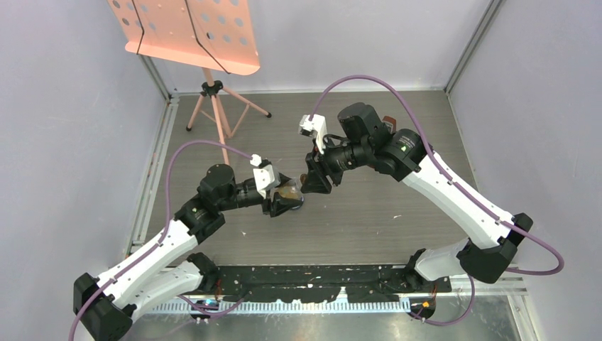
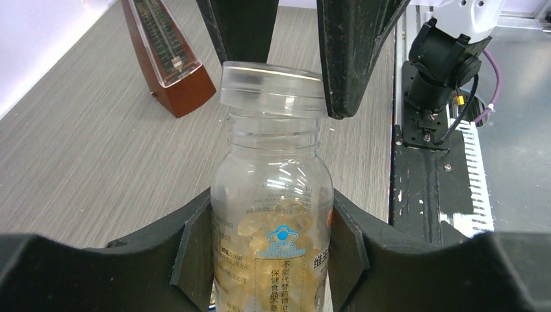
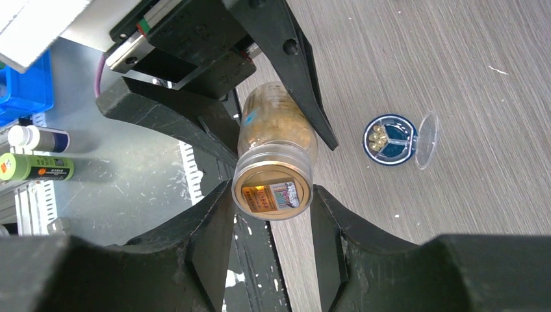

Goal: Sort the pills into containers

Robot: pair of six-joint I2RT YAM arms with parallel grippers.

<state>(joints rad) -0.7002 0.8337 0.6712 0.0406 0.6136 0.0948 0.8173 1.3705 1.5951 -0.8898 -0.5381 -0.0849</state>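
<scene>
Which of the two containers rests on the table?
The round blue dish, its clear lid flipped open. The pill bottle is held by the left gripper and its cap by the right gripper.

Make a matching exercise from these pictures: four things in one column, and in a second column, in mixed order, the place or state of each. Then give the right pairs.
1. bottle
2. cap
3. blue dish
4. metronome

A. stands on the table, untouched
B. held around its body by the left gripper
C. between the fingers of the right gripper
D. lies on the table, clear lid open

Pairs: 1-B; 2-C; 3-D; 4-A
</scene>
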